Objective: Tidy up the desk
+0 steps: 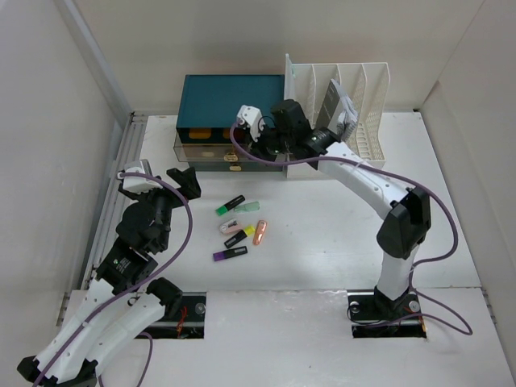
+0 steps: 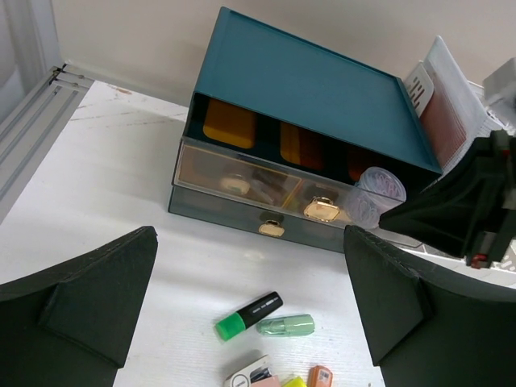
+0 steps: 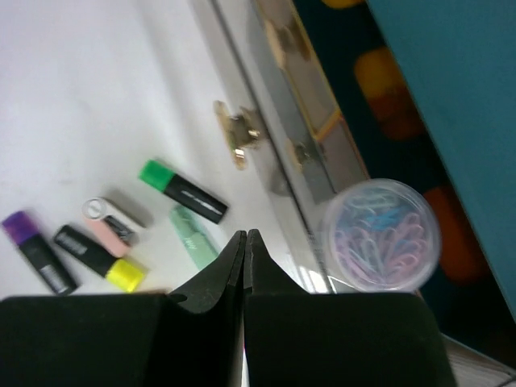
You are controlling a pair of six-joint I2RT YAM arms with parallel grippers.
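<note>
The desk [image 1: 322, 242] is a white tabletop with walls. Loose on its middle lie a green highlighter [image 1: 230, 205], a mint-green piece [image 1: 250, 207], a pink one [image 1: 232, 228], a yellow one [image 1: 239, 235], a purple one [image 1: 230, 254] and an orange piece [image 1: 260, 232]. My left gripper [image 2: 248, 242] is open and empty, hovering left of them, facing the teal drawer box [image 2: 306, 85]. My right gripper [image 3: 244, 235] is shut, with nothing seen between its jaws, over the box's clear drawer [image 3: 310, 153], next to a round tub of paperclips [image 3: 380, 235].
A white slotted file rack [image 1: 355, 105] holding papers stands right of the teal box at the back. The box's lower drawer has a gold handle [image 2: 272, 228]. The right arm reaches across the desk's right half.
</note>
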